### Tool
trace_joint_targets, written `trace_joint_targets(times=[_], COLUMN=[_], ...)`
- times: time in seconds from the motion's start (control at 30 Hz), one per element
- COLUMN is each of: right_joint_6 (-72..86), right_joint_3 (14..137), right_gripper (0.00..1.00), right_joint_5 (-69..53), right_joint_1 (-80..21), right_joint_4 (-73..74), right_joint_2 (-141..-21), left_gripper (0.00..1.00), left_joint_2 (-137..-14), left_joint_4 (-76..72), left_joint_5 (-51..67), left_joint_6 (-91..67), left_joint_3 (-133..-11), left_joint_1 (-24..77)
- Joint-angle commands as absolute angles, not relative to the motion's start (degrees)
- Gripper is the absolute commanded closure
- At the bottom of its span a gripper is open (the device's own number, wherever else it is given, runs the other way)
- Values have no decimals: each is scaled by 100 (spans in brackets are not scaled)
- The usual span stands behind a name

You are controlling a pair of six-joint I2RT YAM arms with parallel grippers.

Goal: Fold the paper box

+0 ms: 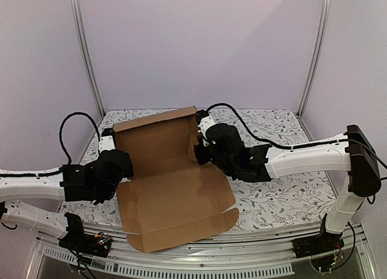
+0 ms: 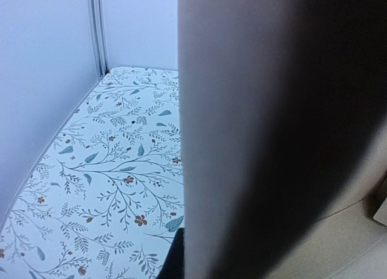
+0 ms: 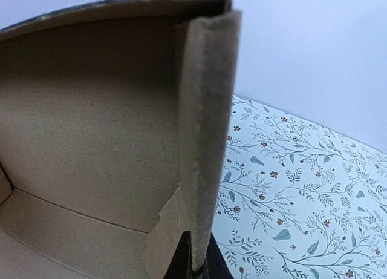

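The paper box [image 1: 172,194] lies open mid-table, brown and unprinted. Its back panel stands up and its lid lies flat toward the near edge. My left gripper [image 1: 118,161] is at the box's left side. In the left wrist view a blurred cardboard wall [image 2: 272,140] fills the right half, with one dark finger [image 2: 171,264] against its left face and the other finger hidden behind it. My right gripper [image 1: 202,147] is at the box's right side. In the right wrist view the upright side flap [image 3: 205,140] runs down between both black fingers [image 3: 181,262], which pinch its edge.
A floral tablecloth [image 1: 284,188] covers the table. Pale walls and two metal posts [image 1: 87,55] close in the back and sides. Black cables [image 1: 66,134] loop above both arms. The box lid overhangs toward the table's near rail [image 1: 199,264].
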State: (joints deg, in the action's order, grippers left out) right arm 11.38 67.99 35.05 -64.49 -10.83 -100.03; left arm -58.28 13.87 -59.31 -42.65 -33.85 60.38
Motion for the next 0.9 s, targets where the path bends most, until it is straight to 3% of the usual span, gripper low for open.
trace_joint_targets(times=[0.0,0.17,0.87], right_joint_6=[1119,1167,1956], right_joint_3=[7014,7022,5709], right_gripper=[85,58,46], right_joint_5=[3119,3034,2528], right_joint_1=[-6557,-6557,-6562], right_joint_4=[-1378,-1384,-2173], right_joint_2=[-10175,-10201,-10271], left_gripper=[100,100,100], left_joint_2=[-5906,-5933,-5771], left_joint_4=[1017,1023,1197], left_joint_5=[-5386,-5423,-5480], left_joint_6=[-4228,-4241,-4388], left_joint_3=[-3690,-3705,-3634], left_joint_1=[6343,6363,6390])
